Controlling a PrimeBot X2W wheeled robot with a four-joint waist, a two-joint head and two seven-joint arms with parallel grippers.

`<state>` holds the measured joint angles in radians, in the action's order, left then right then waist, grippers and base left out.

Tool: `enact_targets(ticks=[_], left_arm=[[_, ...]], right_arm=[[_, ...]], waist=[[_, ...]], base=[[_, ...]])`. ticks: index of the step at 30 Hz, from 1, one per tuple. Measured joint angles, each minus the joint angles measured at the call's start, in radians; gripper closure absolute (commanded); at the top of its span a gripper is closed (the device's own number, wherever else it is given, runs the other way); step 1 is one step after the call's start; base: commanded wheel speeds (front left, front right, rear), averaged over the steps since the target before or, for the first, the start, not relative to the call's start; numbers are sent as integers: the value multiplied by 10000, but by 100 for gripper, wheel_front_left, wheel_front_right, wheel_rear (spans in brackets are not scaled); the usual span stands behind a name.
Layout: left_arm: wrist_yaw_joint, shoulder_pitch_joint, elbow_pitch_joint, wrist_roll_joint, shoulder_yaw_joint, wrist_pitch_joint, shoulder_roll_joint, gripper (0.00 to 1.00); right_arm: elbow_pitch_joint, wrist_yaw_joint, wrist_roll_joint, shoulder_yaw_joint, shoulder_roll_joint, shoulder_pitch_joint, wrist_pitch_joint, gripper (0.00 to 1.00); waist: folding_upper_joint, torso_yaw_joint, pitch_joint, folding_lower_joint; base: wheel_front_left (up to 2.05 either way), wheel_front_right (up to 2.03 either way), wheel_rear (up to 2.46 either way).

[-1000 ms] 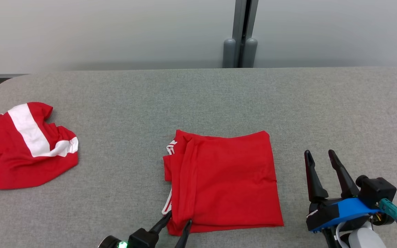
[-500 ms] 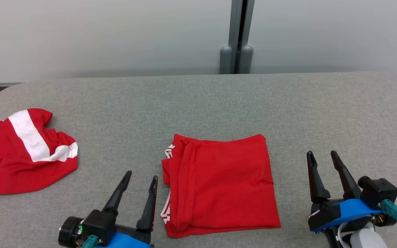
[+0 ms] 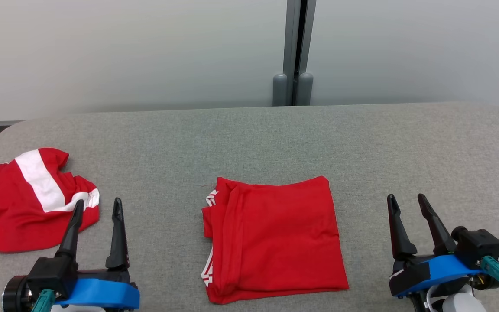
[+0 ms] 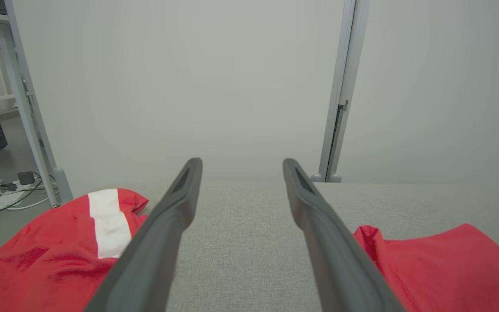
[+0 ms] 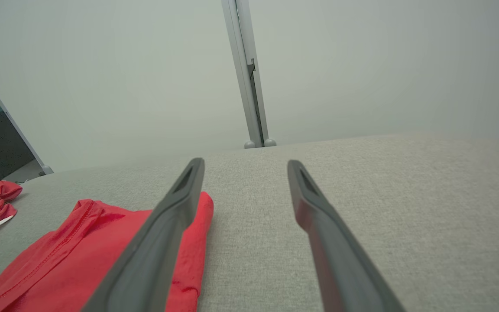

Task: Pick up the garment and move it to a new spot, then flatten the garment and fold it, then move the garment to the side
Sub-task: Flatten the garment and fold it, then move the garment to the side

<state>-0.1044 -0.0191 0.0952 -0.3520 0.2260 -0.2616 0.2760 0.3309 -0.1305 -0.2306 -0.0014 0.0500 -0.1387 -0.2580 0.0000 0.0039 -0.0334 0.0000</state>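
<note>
The folded red garment [image 3: 275,238] lies flat on the tabletop [image 3: 275,138] — left tool [image 3: 98,203] and right tool [image 3: 405,197] flank it, both wide and empty, raised above the table and drawn back clear of its edges.

No text can be read with certainty. On the left edge of the folded red garment [image 3: 275,242] there are white printed marks [image 3: 212,197], one group at the far corner and one group at the near corner. They look like parts of letters or of a pattern, but the fold hides most of them and they are too small to read. The crumpled red garment [image 3: 11,221] carries a plain white band [image 3: 41,184].
</note>
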Motion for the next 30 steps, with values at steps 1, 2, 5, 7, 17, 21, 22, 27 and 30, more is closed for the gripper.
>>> enact_targets(ticks=[1,2,5,7,17,21,22,27,30], left_arm=[[-23,53,46,0,-94,0,-4,0],[-56,126,94,-4,-190,0,-15,0],[-96,203,276,-8,-366,0,-13,0],[-96,242,368,-36,-512,0,-33,0],[-96,439,660,-65,-648,0,-176,0],[-98,441,711,-67,-652,0,-171,0],[-100,441,721,-65,-650,0,-171,0],[-140,441,821,-54,-583,50,-132,0],[-173,441,848,-48,-554,63,-98,0]], right_arm=[[-44,0,19,-13,0,39,19,0],[-119,0,42,-29,0,69,52,0],[-349,0,100,-33,0,234,169,0],[-529,0,136,-48,0,390,259,0],[-1484,0,326,-144,0,928,840,0],[-1850,0,384,-188,0,1115,1126,0],[-1914,0,403,-196,0,1142,1177,0],[-2096,0,466,-238,0,1273,1383,0],[-2144,0,466,-244,0,1310,1432,0]], waist=[[0,-3,36,0],[0,-3,79,0],[0,-18,190,0],[0,-24,255,0],[0,-20,427,0],[0,-6,460,0],[0,-2,467,1],[0,19,489,0],[0,22,495,0]], base=[[0,0,0],[0,0,0],[0,0,0],[0,0,0],[0,0,0],[0,0,0],[0,0,0],[0,0,0],[0,0,0]])
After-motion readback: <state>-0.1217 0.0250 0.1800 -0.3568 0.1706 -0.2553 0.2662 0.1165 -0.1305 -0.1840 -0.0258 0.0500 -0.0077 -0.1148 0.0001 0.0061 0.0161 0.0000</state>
